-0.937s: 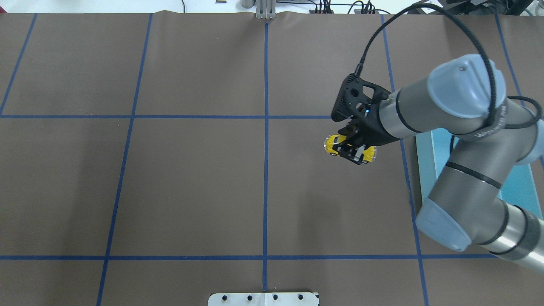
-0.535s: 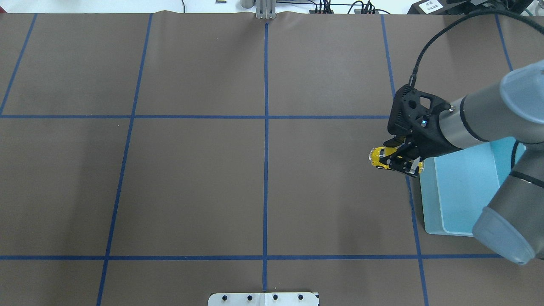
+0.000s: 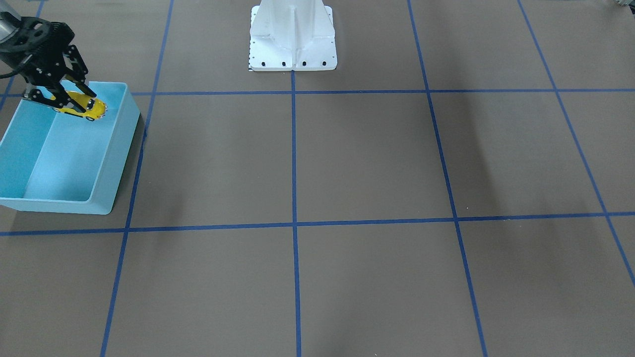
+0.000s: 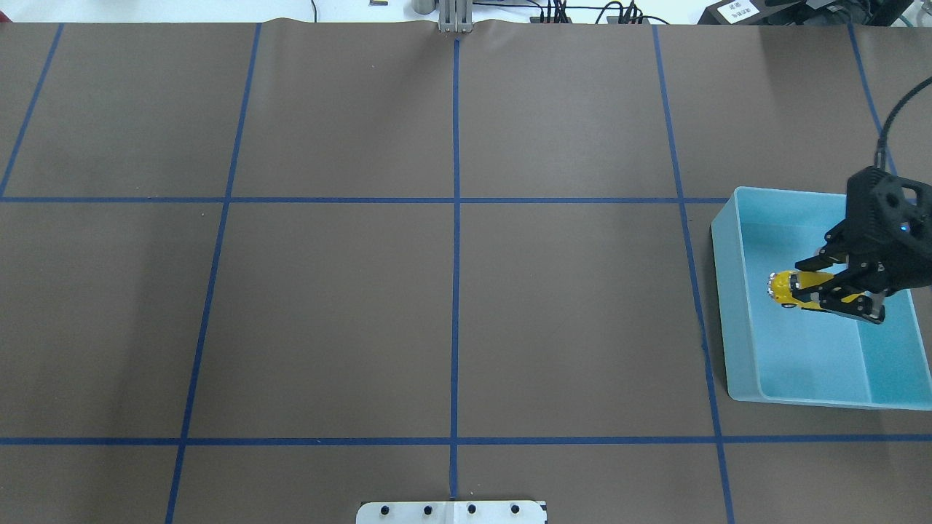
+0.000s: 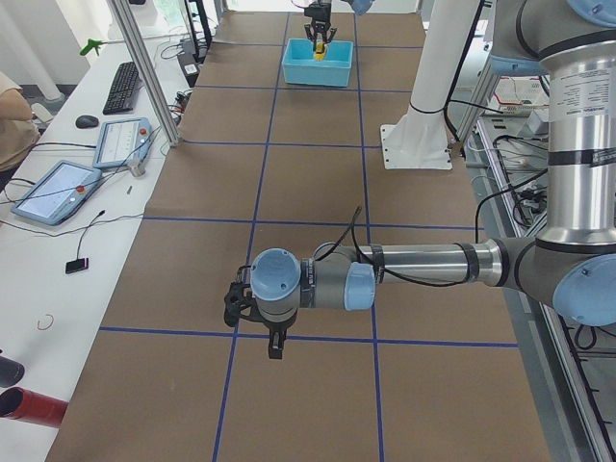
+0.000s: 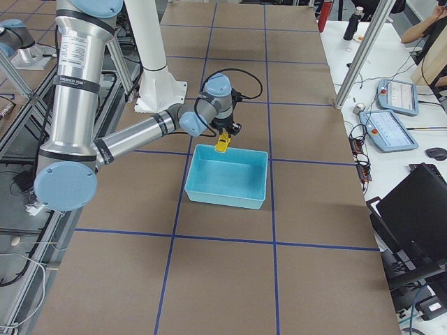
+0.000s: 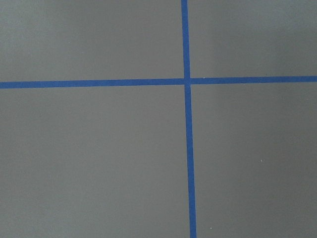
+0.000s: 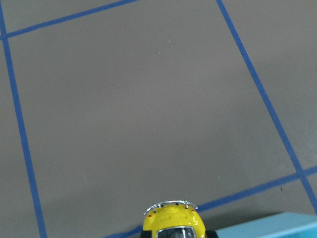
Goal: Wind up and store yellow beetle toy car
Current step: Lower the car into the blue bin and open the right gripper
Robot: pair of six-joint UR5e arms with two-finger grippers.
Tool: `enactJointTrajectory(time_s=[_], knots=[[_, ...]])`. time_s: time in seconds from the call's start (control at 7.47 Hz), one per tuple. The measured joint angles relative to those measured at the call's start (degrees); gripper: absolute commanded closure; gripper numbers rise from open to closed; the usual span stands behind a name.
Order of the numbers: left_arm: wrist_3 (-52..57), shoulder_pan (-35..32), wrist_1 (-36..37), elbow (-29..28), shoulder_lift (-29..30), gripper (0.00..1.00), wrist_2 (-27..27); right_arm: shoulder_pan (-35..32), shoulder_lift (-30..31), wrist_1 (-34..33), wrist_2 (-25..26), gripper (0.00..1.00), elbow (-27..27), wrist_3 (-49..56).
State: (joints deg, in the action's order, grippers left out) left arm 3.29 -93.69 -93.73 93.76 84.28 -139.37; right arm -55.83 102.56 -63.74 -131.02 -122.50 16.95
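The right gripper's (image 4: 817,285) two black fingers (image 4: 848,304) are closed tight on the flanks of the yellow beetle toy car (image 4: 786,288), one on each side. The car's rounded nose with its chrome bumper sticks out past the fingertips toward the table's middle. In the right wrist view the car (image 8: 173,224) fills the bottom edge, with a corner of the blue bin (image 8: 270,229) just beside it at lower right.

The car hangs in the air over the blue bin (image 4: 730,320), above the left part of its hollow. In the exterior right view it (image 6: 223,144) shows up level with the bin's far rim (image 6: 230,149) or a little above it, though how high it hangs over the floor of the bin is hard to judge. The bin stands at the right end of the brown table (image 4: 328,291), which is crossed by blue tape lines.

The left gripper (image 5: 274,346) hangs well above the table at its left end, well apart from the bin. It shows only in the exterior left view, so I cannot tell whether its fingers are parted or closed.
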Motion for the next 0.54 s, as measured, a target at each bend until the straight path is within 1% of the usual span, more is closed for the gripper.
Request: enactJointTrajectory(time_s=[0.13, 0.27, 0.54], knots=[[0.0, 0.0, 0.0, 0.0, 0.0, 0.0, 0.0, -1.9, 1.6, 3.6, -1.8, 1.0, 2.9, 2.3], [0.0, 0.0, 0.0, 0.0, 0.0, 0.0, 0.0, -2.9, 1.9, 6.8, -2.9, 1.0, 6.3, 3.7], [0.0, 0.0, 0.0, 0.1, 0.1, 0.0, 0.0, -3.3, 0.5, 13.9, -3.4, 1.0, 13.8, 4.5]])
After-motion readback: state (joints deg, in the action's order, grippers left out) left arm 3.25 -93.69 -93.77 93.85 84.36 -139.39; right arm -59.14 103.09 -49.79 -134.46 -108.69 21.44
